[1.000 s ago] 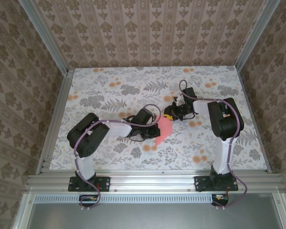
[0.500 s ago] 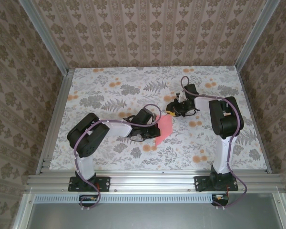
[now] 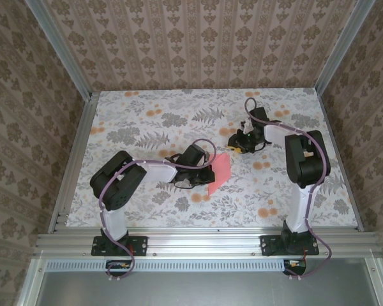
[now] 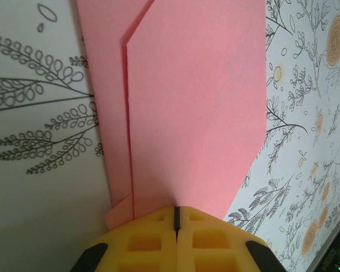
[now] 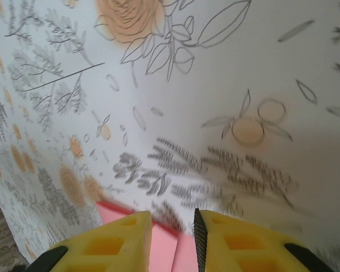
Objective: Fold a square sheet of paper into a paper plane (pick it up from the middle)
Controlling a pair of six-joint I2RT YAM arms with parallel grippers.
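our left pincer (image 4: 175,211) squeezes the light, floppy paper (image 4: 192,102) at its 9 o'clock side; our right pincer (image 5: 171,220) gapes a little, empty.

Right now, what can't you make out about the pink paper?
- Left wrist view: the frame's top edge cuts off the pink paper's far end; the shut left gripper hides its near end.
- Top view: the left arm covers its left part.
- Right wrist view: the frame's bottom edge cuts off most; the right gripper hides some.
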